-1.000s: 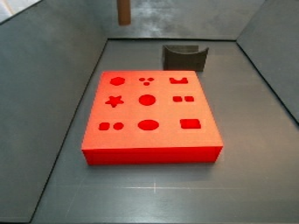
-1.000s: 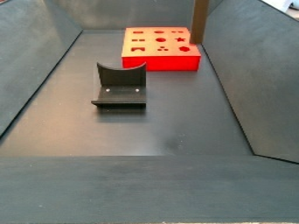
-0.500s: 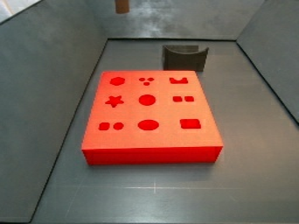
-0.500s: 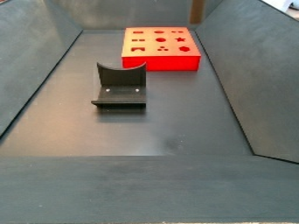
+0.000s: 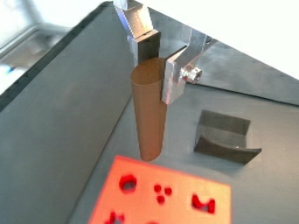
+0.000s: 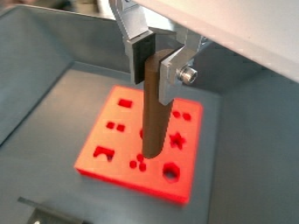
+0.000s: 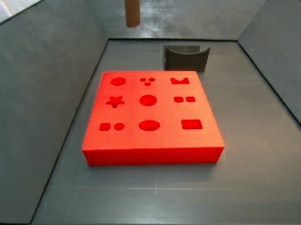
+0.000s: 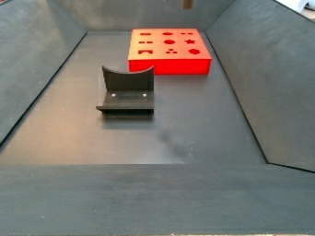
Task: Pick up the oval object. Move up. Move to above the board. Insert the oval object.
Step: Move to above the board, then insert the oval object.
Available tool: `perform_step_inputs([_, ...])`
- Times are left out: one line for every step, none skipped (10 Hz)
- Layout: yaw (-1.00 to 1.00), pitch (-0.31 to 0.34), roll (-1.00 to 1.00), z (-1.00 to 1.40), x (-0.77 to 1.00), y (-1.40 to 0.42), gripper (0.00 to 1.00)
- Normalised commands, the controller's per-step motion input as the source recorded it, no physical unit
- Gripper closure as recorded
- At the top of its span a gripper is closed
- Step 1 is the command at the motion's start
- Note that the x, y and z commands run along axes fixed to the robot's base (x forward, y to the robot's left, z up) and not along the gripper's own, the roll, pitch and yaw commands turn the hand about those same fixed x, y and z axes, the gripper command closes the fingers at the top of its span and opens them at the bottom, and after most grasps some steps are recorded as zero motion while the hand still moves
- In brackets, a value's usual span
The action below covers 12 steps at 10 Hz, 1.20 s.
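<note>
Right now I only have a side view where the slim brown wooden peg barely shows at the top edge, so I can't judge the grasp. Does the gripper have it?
Observer: Yes. In both wrist views the gripper, high above the floor, is shut on the slim brown wooden peg, clamping its upper end.
Operator: Is it hanging straight?
Observer: In a wrist view it runs in line with the fingers, with its lower end free.
Operator: Is it over the board?
Observer: In a wrist view its lower end overlaps the flat red board near three small round holes; its height is unclear.
</note>
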Motion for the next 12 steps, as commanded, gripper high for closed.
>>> perform_step_inputs([1.0,0.113,0.03,0.08,0.35,-1.0,1.0])
perform_step_inputs([1.0,0.151,0.05,0.09,0.37,-1.0,1.0])
perform_step_inputs([1.0,0.192,0.08,0.09,0.36,-0.89,1.0])
perform_step_inputs([0.78,0.213,0.11,0.05,0.26,-0.5,1.0])
perform_step_inputs([0.47,0.175,0.13,0.04,0.17,-0.27,1.0])
perform_step_inputs([0.29,0.135,0.13,0.03,0.13,-0.18,1.0])
perform_step_inputs([0.0,0.0,0.0,-0.12,0.0,-0.07,1.0])
perform_step_inputs([0.0,0.0,0.01,-0.12,0.0,-0.1,1.0])
perform_step_inputs([0.0,0.0,0.0,-0.11,0.0,-0.08,1.0])
perform_step_inputs([0.0,0.0,0.0,-0.11,0.0,-0.07,1.0])
perform_step_inputs([0.0,0.0,0.0,-0.11,0.0,-0.05,1.0])
perform_step_inputs([0.0,0.0,0.0,-0.13,0.0,-0.08,1.0])
